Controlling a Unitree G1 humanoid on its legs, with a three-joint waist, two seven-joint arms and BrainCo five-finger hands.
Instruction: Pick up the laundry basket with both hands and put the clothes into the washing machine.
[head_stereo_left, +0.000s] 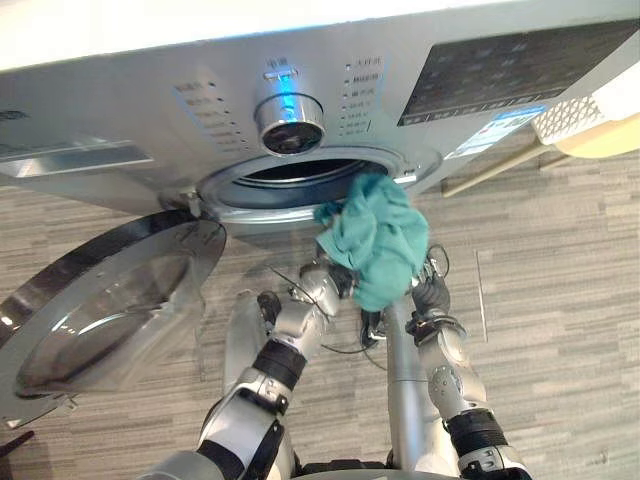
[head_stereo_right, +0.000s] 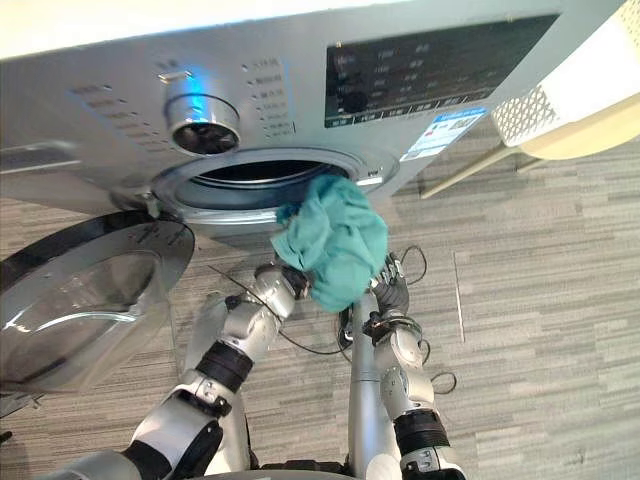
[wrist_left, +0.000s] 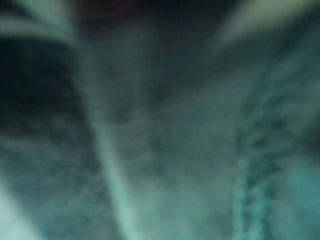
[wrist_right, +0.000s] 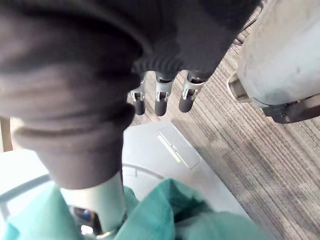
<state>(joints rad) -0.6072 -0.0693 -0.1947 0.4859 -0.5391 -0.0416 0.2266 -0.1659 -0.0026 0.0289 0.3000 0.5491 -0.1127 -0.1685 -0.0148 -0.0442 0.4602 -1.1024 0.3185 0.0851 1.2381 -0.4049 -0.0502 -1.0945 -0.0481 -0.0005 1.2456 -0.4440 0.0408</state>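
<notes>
A bundle of teal cloth (head_stereo_left: 375, 240) hangs at the lower right rim of the washing machine's open drum mouth (head_stereo_left: 285, 175). My left hand (head_stereo_left: 325, 285) reaches up under the bundle from the left, and its fingers are hidden in the cloth; teal cloth (wrist_left: 160, 150) covers the left wrist view. Just right of the bundle is my right hand (head_stereo_left: 432, 292). In the right wrist view its fingers (wrist_right: 161, 102) hang relaxed and hold nothing, with the teal cloth (wrist_right: 170, 212) beyond them.
The silver front-loader (head_stereo_left: 120, 110) has a lit dial (head_stereo_left: 290, 122) above the drum. Its round door (head_stereo_left: 100, 300) stands swung open to the left, low over the wood-pattern floor. A white perforated basket (head_stereo_left: 565, 118) sits at the far right.
</notes>
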